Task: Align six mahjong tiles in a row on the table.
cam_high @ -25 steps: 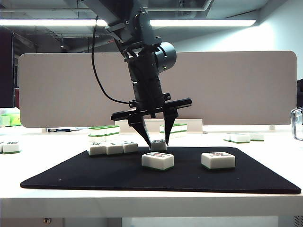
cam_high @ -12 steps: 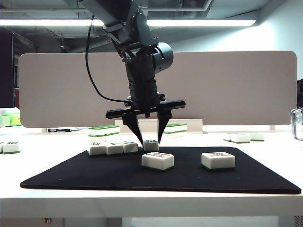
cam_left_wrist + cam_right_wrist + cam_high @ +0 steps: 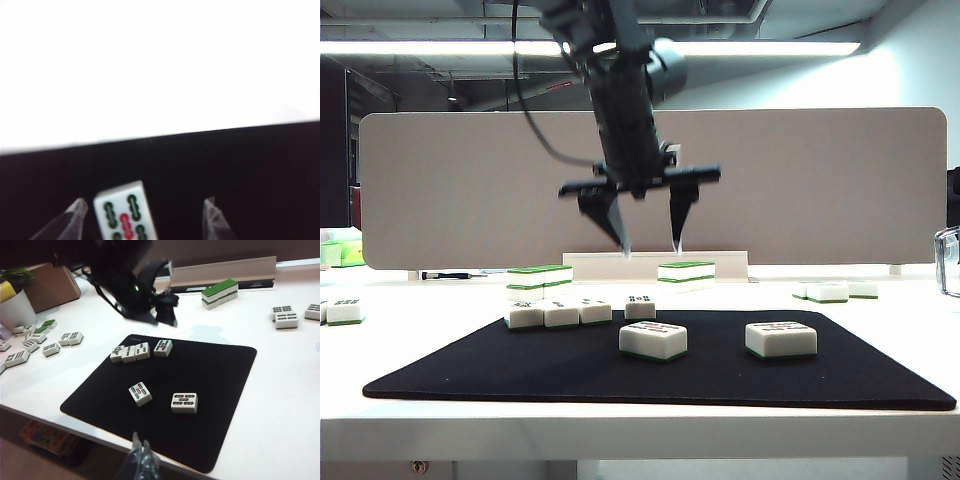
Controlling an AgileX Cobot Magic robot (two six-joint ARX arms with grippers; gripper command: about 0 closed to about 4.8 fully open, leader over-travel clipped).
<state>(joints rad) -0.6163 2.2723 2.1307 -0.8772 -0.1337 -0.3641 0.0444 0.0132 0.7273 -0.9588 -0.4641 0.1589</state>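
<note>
The left hand (image 3: pixel 651 246) hangs in the air above the back of the black mat (image 3: pixel 520 375), fingers apart and pointing down, holding nothing. Below it four mahjong tiles (image 3: pixel 575 313) sit along the mat's far edge: three touching side by side and a fourth (image 3: pixel 640 307) just beside them with a small gap. Two more tiles lie apart nearer the front, one (image 3: pixel 653 340) turned askew near the middle and one (image 3: pixel 781 339) to the right. So four of six appear placed, though the fourth likely needs closing up. In the right wrist view the right hand (image 3: pixel 141 460) shows low over the desk's (image 3: pixel 640 435) front edge, its fingertips together and empty, well away from the tiles
</note>
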